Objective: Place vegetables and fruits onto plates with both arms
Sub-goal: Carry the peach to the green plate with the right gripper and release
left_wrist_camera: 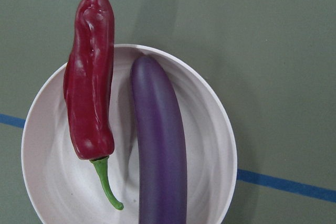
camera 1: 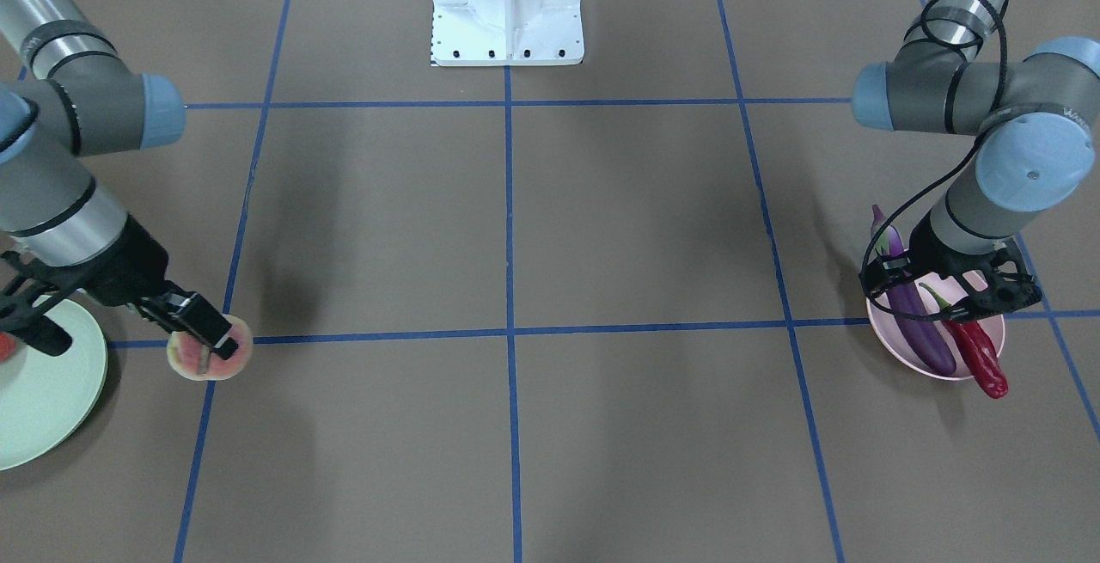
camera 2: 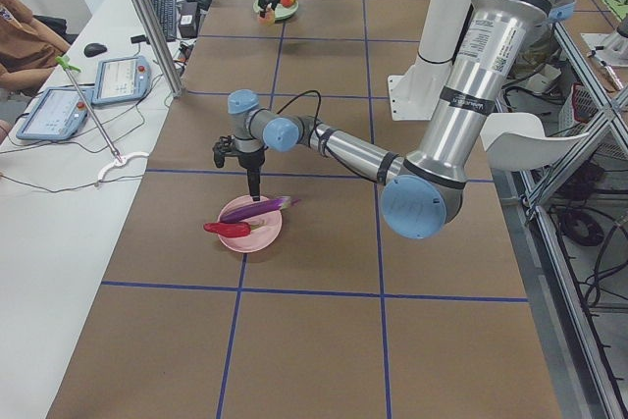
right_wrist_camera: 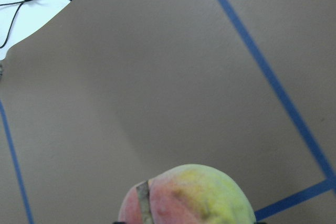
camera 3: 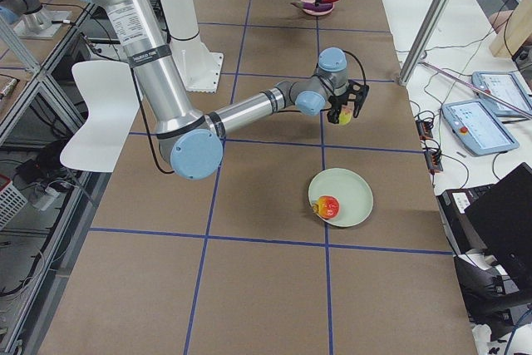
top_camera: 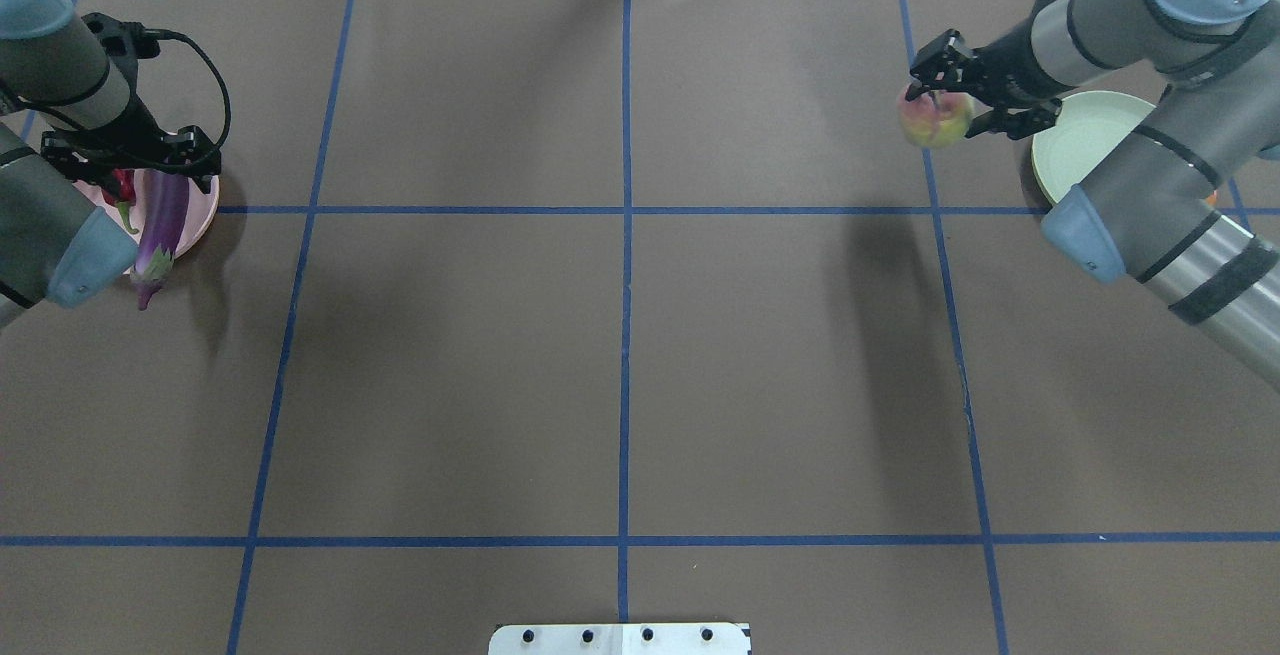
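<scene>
Eggplant (left_wrist_camera: 160, 145), chili (left_wrist_camera: 90, 77) on pink plate (left_wrist_camera: 47, 182)

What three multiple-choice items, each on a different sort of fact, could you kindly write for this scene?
1. Where does the eggplant lie?
A. on the bare table
B. on the pink plate
C. in the right gripper

2. How many vegetables does the pink plate hold?
A. one
B. two
C. three

3. What state is the peach-like fruit in?
A. lying on the table
B. lying on a plate
C. held by the right gripper

Answers: 1 B, the eggplant rests across the pink plate; 2 B, the eggplant and the red chili lie there side by side; 3 C, the right gripper is shut on it over the table.
</scene>
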Action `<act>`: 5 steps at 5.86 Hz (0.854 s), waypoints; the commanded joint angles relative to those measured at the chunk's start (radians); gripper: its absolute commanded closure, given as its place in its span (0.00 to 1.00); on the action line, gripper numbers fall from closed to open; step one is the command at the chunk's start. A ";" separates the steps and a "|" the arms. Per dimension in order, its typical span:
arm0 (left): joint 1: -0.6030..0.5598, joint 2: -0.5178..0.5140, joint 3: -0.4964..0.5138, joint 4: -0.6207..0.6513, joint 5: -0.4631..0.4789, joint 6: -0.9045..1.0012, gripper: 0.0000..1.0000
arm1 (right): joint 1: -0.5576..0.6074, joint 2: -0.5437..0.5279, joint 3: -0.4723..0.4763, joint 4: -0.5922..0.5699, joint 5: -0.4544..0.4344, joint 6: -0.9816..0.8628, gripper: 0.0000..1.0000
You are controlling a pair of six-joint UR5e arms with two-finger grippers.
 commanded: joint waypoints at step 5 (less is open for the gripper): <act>0.007 0.005 -0.033 0.001 0.001 -0.019 0.00 | 0.178 -0.076 -0.260 -0.001 0.097 -0.809 1.00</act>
